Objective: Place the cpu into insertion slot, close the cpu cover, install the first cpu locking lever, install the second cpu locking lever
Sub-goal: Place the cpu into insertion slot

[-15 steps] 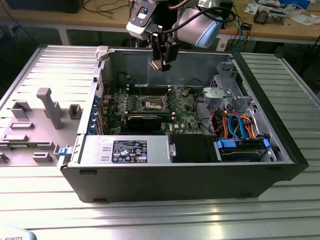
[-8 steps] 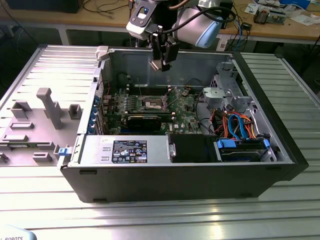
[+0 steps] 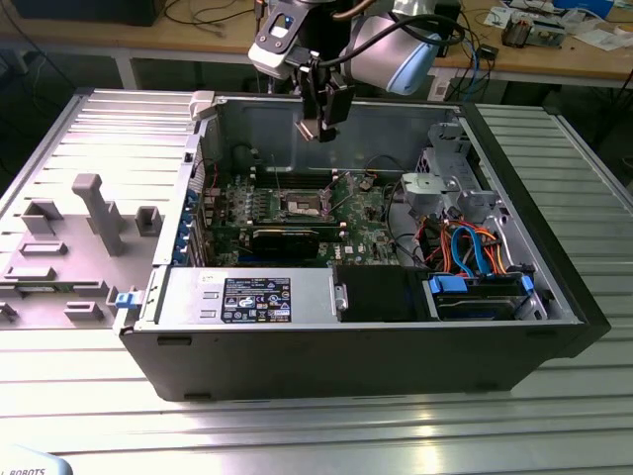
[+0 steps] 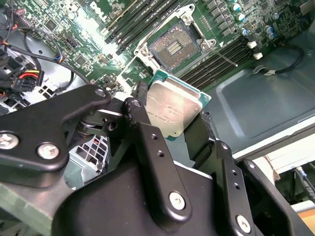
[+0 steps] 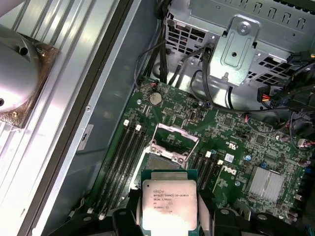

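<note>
Claw clenched on flat square silver-grey cpu | cpu above small square dark-centred insertion slot, contact grid exposed | slot sits inside open black computer case

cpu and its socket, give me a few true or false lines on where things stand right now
1. The jaws of the gripper are shut on the cpu. True.
2. The cpu sits in the insertion slot. False: it is held above the board, and the slot is empty.
3. The cpu cover is shut over the slot. False: it stands raised, with the slot exposed.
4. The computer case lies open with the motherboard in sight. True.
</note>
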{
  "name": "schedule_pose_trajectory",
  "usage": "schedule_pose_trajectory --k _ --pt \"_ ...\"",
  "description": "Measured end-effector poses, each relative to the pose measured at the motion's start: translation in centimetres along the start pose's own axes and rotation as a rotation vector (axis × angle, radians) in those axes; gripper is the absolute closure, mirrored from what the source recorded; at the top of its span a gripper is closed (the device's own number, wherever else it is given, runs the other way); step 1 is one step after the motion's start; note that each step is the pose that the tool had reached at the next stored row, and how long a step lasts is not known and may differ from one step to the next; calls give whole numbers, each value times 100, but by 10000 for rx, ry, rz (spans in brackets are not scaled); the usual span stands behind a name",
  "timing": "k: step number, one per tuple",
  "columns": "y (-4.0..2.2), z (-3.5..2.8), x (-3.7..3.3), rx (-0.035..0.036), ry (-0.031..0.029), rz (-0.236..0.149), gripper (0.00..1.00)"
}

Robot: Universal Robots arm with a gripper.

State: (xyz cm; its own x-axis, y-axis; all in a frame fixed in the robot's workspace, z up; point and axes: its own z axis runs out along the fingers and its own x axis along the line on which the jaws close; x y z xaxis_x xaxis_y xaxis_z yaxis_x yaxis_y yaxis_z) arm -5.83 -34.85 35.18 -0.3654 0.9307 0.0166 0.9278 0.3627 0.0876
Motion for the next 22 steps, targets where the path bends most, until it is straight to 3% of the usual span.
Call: schedule_pose_trajectory --k 7,10,12,15,22 --pt "-3 12 2 1 -56 443 46" --pt "-3 45 8 52 -64 650 46" --pt "-6 71 10 113 -69 914 46" --pt "-7 98 9 147 -82 1250 46" --pt "-16 156 10 157 -142 2103 46"
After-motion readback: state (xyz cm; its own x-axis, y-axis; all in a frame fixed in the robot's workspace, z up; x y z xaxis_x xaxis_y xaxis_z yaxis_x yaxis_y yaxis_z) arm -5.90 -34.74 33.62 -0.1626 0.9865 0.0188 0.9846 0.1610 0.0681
